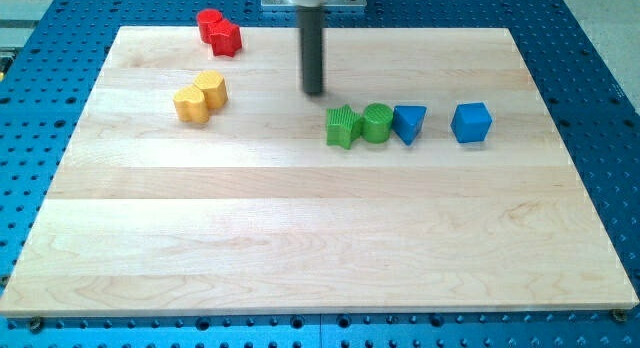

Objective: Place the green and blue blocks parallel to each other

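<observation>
My tip (314, 92) rests on the board, touching no block. Green blocks (358, 125) and blue triangle (409, 122) lie just below-right, touching; blue cube (471, 122) farther right. Risk: pushing one drags its neighbours.

Tip (314, 91) just up-left of green star (342, 126); green cylinder (377, 122) and blue triangle (409, 122) touching, blocking passage. Gap before blue cube (471, 122). Frame lower half open.
</observation>
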